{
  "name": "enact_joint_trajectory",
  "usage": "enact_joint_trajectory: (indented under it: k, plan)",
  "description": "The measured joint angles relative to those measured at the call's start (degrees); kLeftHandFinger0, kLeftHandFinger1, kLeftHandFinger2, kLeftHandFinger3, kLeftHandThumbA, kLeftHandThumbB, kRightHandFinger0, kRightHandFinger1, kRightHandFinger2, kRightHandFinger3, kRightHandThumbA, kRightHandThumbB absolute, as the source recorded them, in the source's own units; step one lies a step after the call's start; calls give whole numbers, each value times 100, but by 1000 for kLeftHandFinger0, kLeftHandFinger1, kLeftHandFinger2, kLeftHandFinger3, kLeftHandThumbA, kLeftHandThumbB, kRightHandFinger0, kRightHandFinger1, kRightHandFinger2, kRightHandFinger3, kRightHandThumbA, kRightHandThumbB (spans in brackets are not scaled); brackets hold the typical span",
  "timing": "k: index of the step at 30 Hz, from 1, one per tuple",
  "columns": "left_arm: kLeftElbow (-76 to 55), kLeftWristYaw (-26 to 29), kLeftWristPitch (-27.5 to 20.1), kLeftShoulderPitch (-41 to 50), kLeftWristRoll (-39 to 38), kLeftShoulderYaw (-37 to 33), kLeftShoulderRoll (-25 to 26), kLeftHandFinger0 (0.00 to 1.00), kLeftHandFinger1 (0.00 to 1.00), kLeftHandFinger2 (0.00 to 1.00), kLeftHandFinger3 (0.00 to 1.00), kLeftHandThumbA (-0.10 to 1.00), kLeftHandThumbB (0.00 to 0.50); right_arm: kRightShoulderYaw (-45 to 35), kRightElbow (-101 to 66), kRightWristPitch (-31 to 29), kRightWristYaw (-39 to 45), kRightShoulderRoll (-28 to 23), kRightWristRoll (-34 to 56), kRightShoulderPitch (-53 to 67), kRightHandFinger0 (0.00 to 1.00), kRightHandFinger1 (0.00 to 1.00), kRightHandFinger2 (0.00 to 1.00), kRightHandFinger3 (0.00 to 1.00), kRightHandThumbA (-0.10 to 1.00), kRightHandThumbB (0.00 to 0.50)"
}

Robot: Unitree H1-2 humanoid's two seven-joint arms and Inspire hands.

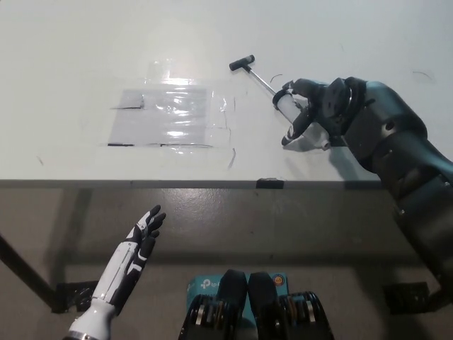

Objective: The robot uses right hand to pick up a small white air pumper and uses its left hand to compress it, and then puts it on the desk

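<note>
Your black right hand (316, 115) reaches in from the right over the desk (85, 64), fingers open around the barrel of the single white air pumper (287, 108), whose thin rod and black T-handle point up-left. Your white left hand (141, 234) hangs below the desk's front edge, fingers spread and holding nothing. One clear plastic sheet (170, 113) lies left of the pumper, with bare desk around it.

Black right hand (315, 113) open around the barrel of the small white air pumper (287, 106) on the white desk (85, 57), right of the shiny plastic sheet (170, 117). White left hand (138, 237) spread open below the desk edge.
</note>
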Motion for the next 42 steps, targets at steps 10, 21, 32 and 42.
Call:
enact_joint_trajectory:
  k: [10,21,32,42]
  plan:
    - [-47,0,-35,78,8,6,1,1000,1000,1000,1000,1000,187,133,40,-9,169,-82,-3,74,1000,1000,1000,1000,1000,322]
    - [-56,-1,-97,78,26,6,3,1000,1000,1000,1000,1000,213,33,29,35,-564,-102,31,258,514,637,651,636,-79,117]
    - [-56,-3,-118,62,-11,14,10,1000,1000,1000,1000,1000,207,58,15,-165,-1299,-96,28,455,42,451,630,314,-100,139]
    - [-60,-3,-132,60,-46,24,31,1000,1000,1000,1000,1000,195,-61,-3,-402,-1015,-219,133,474,6,395,611,45,-100,166]
